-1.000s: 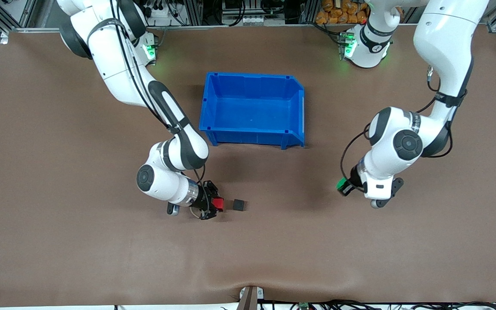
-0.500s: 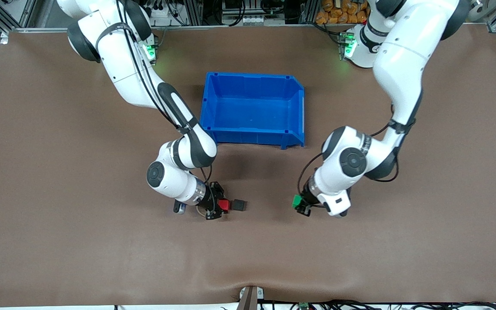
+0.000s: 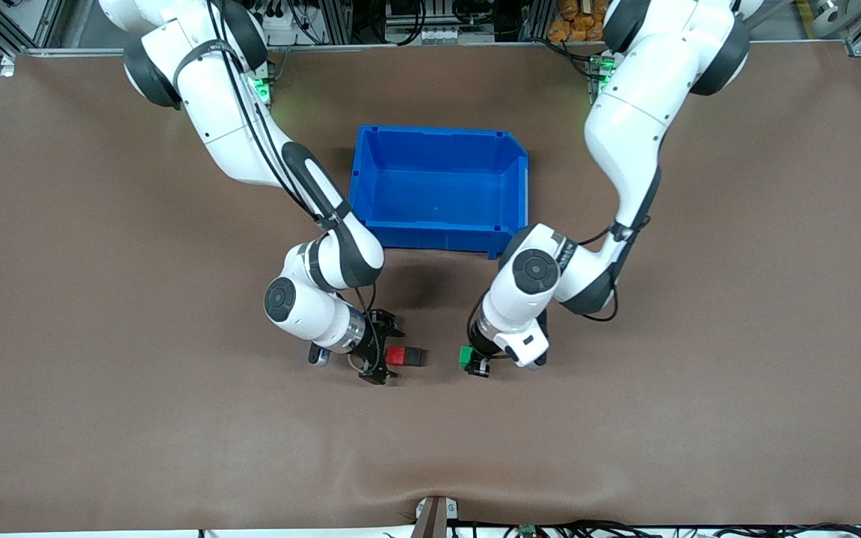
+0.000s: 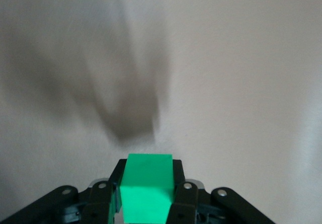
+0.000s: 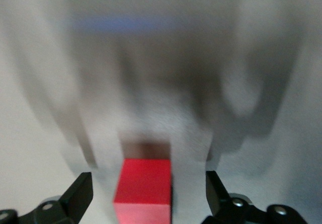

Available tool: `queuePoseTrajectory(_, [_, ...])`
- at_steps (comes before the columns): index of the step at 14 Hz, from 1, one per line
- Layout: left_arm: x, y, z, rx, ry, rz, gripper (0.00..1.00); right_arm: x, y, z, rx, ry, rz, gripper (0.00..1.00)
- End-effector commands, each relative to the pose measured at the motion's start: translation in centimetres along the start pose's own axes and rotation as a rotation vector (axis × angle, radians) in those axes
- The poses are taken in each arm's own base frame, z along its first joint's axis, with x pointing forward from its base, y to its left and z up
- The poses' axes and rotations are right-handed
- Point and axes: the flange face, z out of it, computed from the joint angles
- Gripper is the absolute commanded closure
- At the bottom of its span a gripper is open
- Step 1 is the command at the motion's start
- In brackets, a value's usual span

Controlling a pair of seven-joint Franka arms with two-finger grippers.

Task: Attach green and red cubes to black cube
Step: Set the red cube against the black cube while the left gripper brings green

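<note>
The red cube point(image 3: 396, 356) rests on the table, pressed against the black cube point(image 3: 415, 357) on the side toward the right arm's end. My right gripper point(image 3: 387, 353) is open around the red cube point(image 5: 144, 189), its fingers point(image 5: 78, 196) standing wide of it and not touching. In the right wrist view the red cube hides most of the black cube. My left gripper point(image 3: 475, 362) is shut on the green cube point(image 3: 466, 357), low over the table a short gap from the black cube's free side. The left wrist view shows the green cube point(image 4: 147, 186) clamped between both fingers point(image 4: 183, 204).
A blue bin point(image 3: 438, 133) with nothing in it stands farther from the front camera than the cubes, in the middle of the brown table point(image 3: 102, 418). The forearms hang on either side of the bin.
My right gripper slid the red cube up against the black cube and then opened. My left arm swung in from its end of the table, carrying the green cube close to the black cube.
</note>
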Motion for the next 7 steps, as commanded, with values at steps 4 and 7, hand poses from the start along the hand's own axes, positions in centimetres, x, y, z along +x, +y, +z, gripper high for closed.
queuePoseTrajectory(4, [-2.2,0.5,1.0,-0.024,-0.033,-0.155,1.00,1.8,-4.9,-7.5,0.052,0.026,-0.132,0.00])
queuePoseTrajectory(7, [-3.5,-0.5,1.5,-0.013,-0.035,-0.073,1.00,6.2,-6.9,-12.3,-0.116,0.054,-0.255,0.00])
